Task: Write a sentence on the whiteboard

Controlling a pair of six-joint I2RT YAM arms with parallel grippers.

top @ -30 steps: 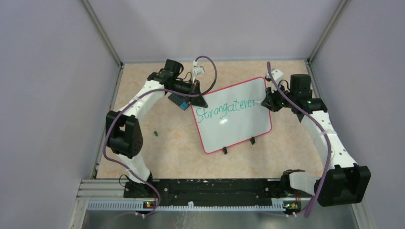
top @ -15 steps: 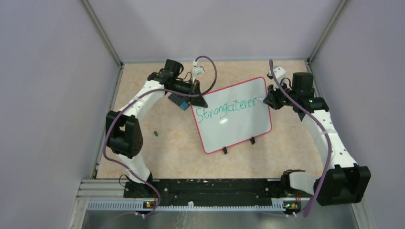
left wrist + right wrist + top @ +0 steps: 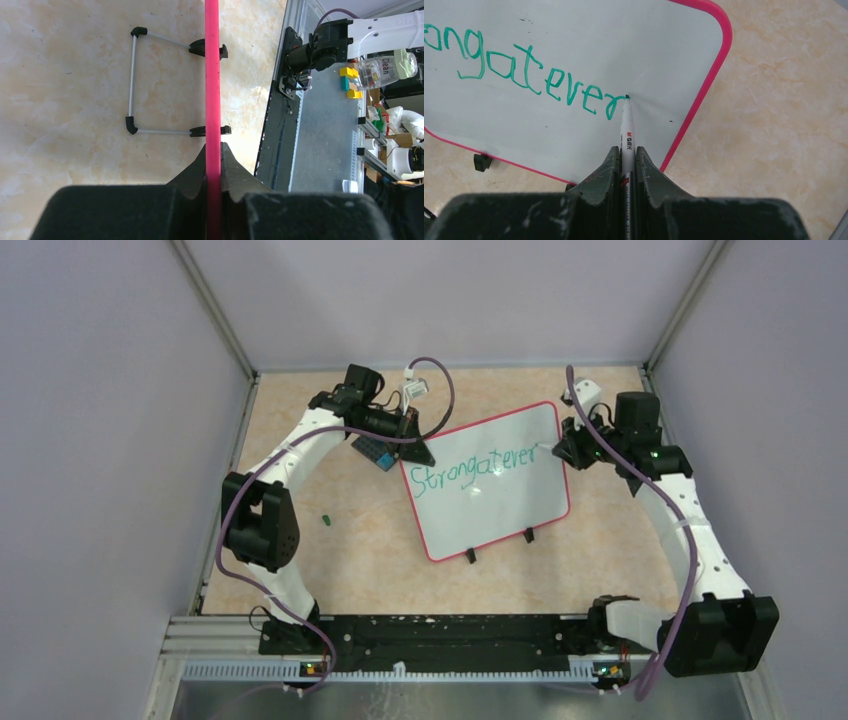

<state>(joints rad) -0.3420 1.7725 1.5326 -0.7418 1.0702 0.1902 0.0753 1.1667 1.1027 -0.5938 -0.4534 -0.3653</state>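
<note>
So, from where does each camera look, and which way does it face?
Top external: above and behind the base rail, looking down at the whiteboard; left arm and right arm show.
Left wrist: looks along the whiteboard's pink rim towards the base rail; the left gripper, shut on that rim, shows.
Right wrist: looks down a marker at the green writing; the right gripper, shut on the marker, shows.
Shared: top external and right wrist both show that writing.

counted items: one whiteboard [image 3: 500, 510], two black feet [image 3: 470, 556], one marker [image 3: 626, 131], one left gripper [image 3: 213, 150], one right gripper [image 3: 626, 151], one dark plate [image 3: 374, 451], one small green object [image 3: 326, 520].
</note>
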